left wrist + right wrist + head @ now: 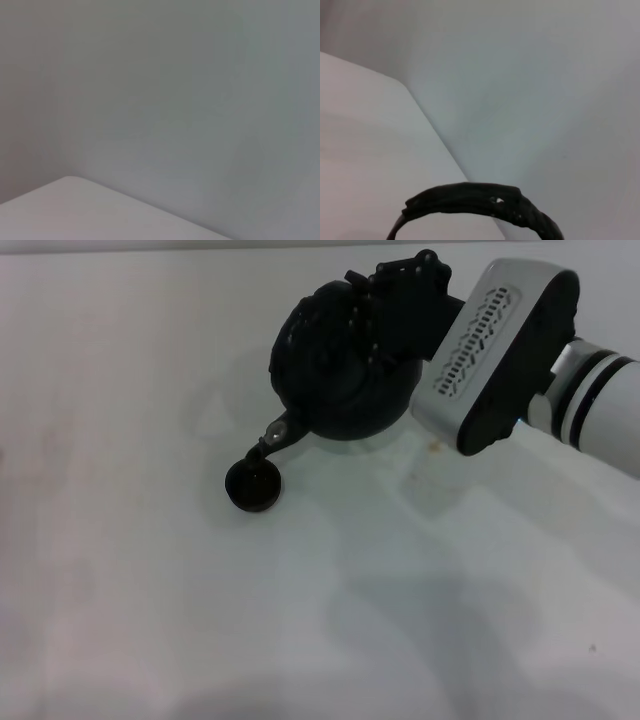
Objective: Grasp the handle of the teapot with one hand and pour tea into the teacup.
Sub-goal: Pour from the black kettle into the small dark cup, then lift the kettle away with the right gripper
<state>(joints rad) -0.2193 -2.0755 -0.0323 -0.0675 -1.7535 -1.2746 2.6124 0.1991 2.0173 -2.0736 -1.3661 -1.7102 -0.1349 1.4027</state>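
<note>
Mid-pour: right gripper (405, 285) has the teapot up and tipped toward the cup

The right gripper is clamped on the handle (385, 310), with the teapot (335, 375) hanging just below and out in front of it, tilted so the pale-tipped spout (275, 432) sits right over the teacup (252, 485), farther out on the white table (400, 590). To do this well I'd say roll the wrist slowly, keep the spout tip centred over the rim, and don't drift sideways. The left arm isn't in the head view, but its fingers are wide open and empty.
</note>
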